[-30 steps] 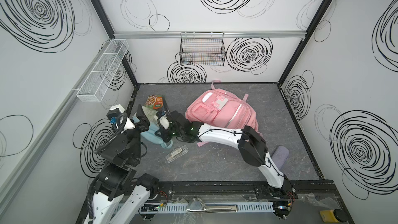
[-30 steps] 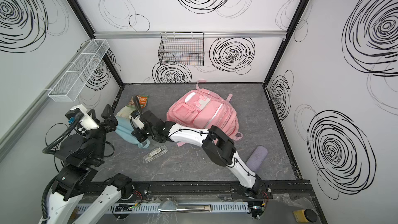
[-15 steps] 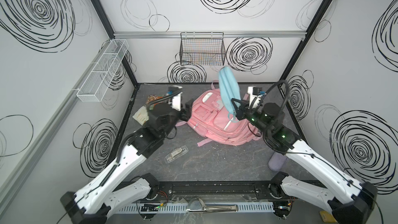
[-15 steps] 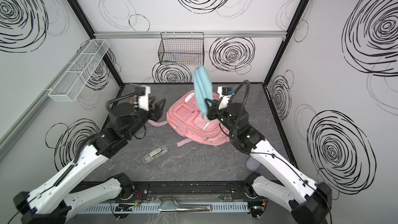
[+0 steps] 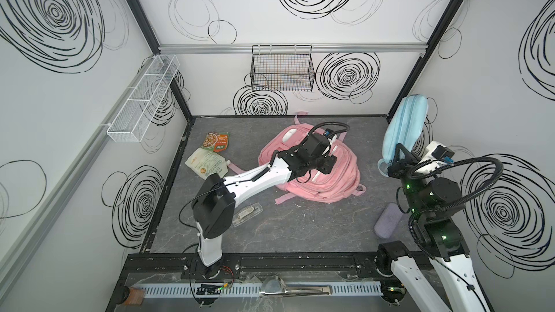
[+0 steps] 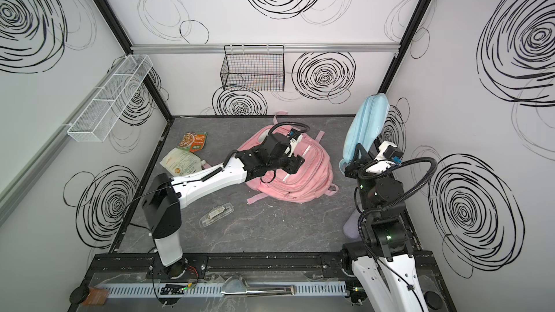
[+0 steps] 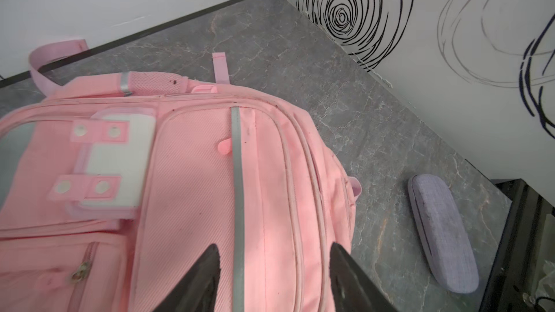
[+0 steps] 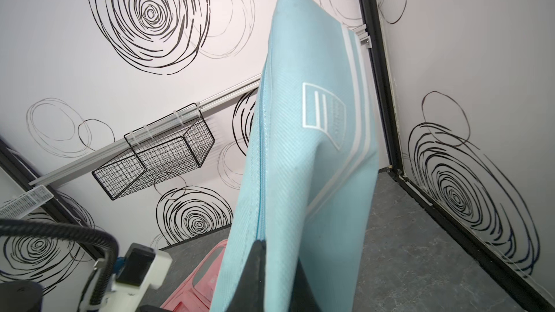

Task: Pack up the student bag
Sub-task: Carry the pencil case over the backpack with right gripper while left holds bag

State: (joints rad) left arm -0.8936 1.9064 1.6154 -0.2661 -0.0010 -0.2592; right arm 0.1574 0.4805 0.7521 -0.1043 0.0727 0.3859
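Bag (image 5: 338, 184) on grey floor (image 5: 300, 229) (swirled walls (image 5: 255, 4)).

- left arm (image 5: 255, 178): stretched forward and toward the centre, forearm near level, wrist pitched downward.
- left pincer (image 7: 274, 247): jaws parted, nothing gripped between them.
- right arm (image 5: 432, 193): folded up at the right side, elbow bent, wrist raised.
- right pincer (image 5: 395, 160): points roughly level, clamped on blue pouch (image 5: 402, 127), which stands above it.
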